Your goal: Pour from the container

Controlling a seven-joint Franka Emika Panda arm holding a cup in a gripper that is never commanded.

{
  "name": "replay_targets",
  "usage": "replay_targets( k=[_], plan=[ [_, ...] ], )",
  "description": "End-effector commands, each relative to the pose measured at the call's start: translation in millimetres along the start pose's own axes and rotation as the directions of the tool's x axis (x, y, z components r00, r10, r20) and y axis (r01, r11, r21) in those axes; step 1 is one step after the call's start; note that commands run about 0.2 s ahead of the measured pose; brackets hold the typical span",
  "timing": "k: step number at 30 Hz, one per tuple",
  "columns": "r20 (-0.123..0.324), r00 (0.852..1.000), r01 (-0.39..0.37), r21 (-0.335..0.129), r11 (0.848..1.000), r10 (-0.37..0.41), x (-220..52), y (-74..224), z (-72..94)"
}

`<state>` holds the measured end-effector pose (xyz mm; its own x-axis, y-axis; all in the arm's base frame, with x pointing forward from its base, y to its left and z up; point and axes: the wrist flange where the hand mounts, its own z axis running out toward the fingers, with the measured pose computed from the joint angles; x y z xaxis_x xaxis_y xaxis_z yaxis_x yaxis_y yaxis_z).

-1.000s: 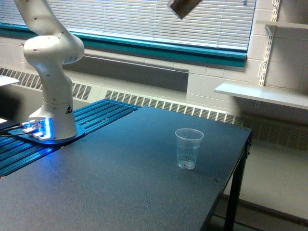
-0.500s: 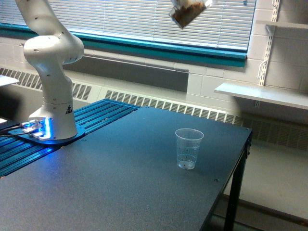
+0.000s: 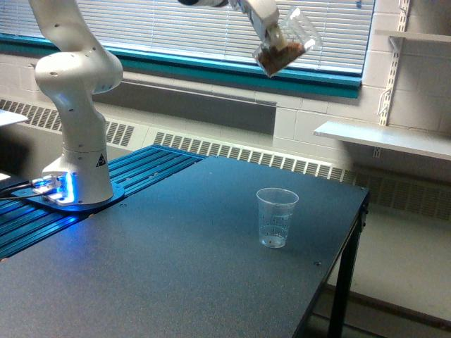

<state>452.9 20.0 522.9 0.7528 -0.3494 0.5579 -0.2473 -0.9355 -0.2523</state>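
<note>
The container (image 3: 285, 46) is now lower in frame than in the two prior frames, and more of the gripper (image 3: 262, 17) is exposed at the top edge. It is held high, well above the measuring cup (image 3: 276, 217) and offset slightly toward the exterior view's right. It is tilted, mouth pointing up and toward the exterior view's right, with brown contents settled in the lower corner. The jaws appear clamped on the container wall, though the contact is partly cropped. Nothing is seen falling; pouring is judged not yet started. The measuring cup stands upright on the table (image 3: 176, 267), apparently nearly empty.
</note>
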Motion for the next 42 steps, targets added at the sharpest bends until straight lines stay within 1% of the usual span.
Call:
replay_targets(
  k=[1,12,19,31,42],
  plan=[
    [0.000,1.000,0.000,-0.010,1.000,0.000,-4.9,4.0,9.3],
    [0.072,0.997,0.009,-0.044,0.999,-0.006,-27.2,21.4,33.0],
    [0.111,0.994,0.020,-0.085,0.996,-0.011,-40.9,30.1,45.1],
    [0.140,0.990,0.011,-0.148,0.989,0.009,-61.7,44.6,62.9],
    [0.166,0.986,-0.005,-0.183,0.983,0.036,-77.1,59.6,76.8]
  ],
)
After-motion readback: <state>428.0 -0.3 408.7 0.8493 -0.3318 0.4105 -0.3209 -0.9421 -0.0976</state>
